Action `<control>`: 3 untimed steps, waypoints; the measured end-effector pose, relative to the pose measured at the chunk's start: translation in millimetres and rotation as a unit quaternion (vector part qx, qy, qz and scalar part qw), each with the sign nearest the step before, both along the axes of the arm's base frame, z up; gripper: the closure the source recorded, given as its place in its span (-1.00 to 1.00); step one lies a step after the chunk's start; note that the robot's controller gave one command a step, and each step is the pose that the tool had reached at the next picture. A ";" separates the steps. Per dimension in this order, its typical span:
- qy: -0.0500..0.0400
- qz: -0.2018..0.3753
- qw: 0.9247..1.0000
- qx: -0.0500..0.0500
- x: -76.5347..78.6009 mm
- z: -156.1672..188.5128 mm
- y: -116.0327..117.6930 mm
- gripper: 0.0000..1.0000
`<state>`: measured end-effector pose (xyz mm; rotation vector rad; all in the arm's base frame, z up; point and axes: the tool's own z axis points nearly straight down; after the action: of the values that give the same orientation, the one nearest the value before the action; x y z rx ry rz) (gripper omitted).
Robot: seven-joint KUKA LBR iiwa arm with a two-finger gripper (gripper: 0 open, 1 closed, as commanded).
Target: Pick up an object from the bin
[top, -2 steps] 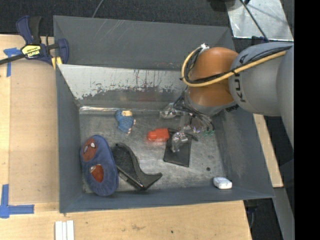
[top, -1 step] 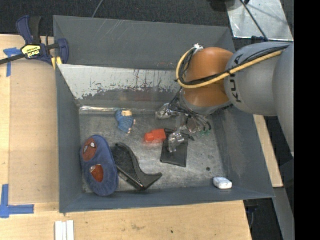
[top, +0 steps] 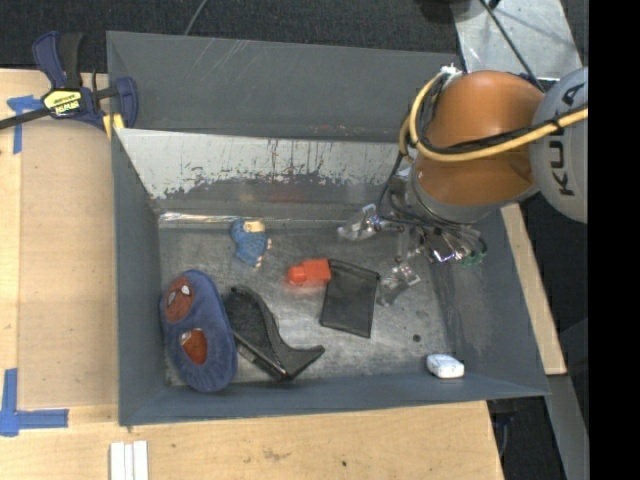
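My gripper (top: 381, 254) hangs under the orange wrist cover in the right half of the bin. Its two metal fingers (top: 358, 228) are spread apart, so it is open, with nothing between them. Just below and left of it a flat black square pad (top: 348, 302) lies on the bin floor, its upper right corner close to the lower fingertip. A small red block (top: 310, 273) rests against the pad's left side. Further left, a small blue and yellow figure (top: 248, 240) lies near the back wall.
A blue slipper with two red faces (top: 197, 330) lies at the front left, and a black curved shoe-like piece (top: 266, 337) lies beside it. A small white object (top: 444, 366) sits in the front right corner. The arm comes in over the right rim.
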<state>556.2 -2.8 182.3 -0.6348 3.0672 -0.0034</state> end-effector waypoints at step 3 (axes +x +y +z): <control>0.000 0.196 0.981 -0.002 50.2 -109.8 22.9 -1.00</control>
<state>606.5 20.0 72.5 -1.2240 2.8845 -0.0058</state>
